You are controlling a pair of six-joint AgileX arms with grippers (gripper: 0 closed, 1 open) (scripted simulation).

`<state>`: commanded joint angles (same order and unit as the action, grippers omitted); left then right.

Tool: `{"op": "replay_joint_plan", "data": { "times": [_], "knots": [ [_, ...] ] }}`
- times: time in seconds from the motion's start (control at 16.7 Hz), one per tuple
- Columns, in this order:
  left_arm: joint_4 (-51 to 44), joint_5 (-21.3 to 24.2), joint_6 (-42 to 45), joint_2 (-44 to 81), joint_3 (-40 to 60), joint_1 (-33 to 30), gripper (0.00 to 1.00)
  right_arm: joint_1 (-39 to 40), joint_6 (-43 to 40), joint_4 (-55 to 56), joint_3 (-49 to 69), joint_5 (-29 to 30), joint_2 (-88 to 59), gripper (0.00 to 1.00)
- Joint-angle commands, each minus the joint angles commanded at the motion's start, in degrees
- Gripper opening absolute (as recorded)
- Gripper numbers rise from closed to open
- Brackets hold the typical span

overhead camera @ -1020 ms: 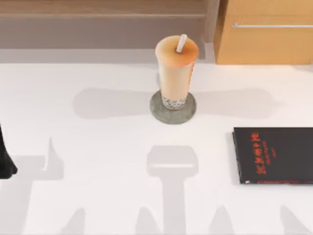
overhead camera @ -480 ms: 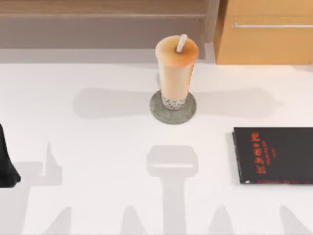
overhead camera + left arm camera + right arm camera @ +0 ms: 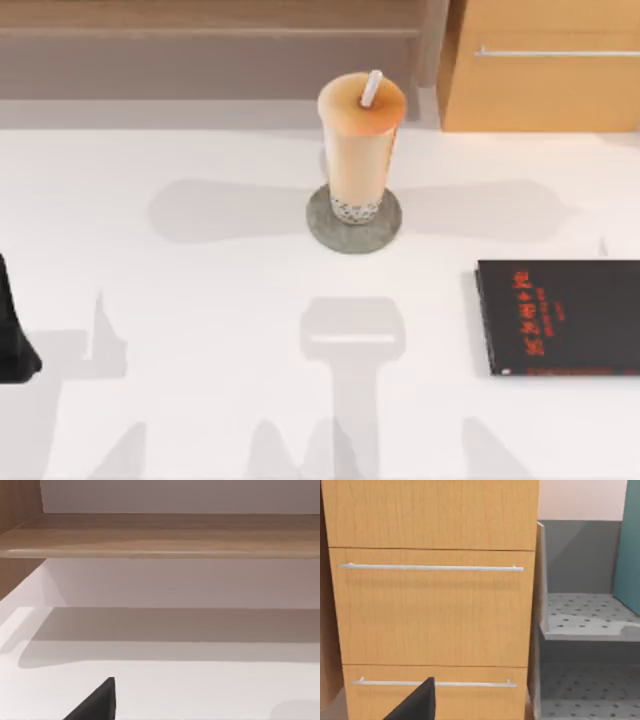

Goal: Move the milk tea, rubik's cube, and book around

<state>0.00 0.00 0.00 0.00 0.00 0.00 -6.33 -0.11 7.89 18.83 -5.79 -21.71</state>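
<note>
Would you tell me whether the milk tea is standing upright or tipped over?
Upright. The milk tea stands on the round grey coaster, pearls at the bottom, white straw poking from the top.

White table (image 3: 200, 290): coaster (image 3: 353, 222), black book (image 3: 560, 317).

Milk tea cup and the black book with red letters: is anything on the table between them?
No. In the top view, only bare white table separates the tall peach-tan milk tea from the thin black book.
</note>
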Motion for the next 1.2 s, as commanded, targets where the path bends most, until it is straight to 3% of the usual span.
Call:
{"op": "replay_joint_plan", "data": {
  "times": [0.72, 0.96, 1.2],
  "knots": [
    [0.0, 0.0, 0.0, 0.0, 0.0, 0.0, 1.0, -16.0, -0.2, 20.0, 49.1, -15.1, -75.6, 1.0],
    [0.0, 0.0, 0.0, 0.0, 0.0, 0.0, 1.0, -19.5, -0.3, 24.4, 59.6, -18.4, -89.9, 1.0],
    [0.0, 0.0, 0.0, 0.0, 0.0, 0.0, 1.0, -20.9, -0.3, 26.1, 63.9, -19.7, -94.9, 1.0]
  ]
}}
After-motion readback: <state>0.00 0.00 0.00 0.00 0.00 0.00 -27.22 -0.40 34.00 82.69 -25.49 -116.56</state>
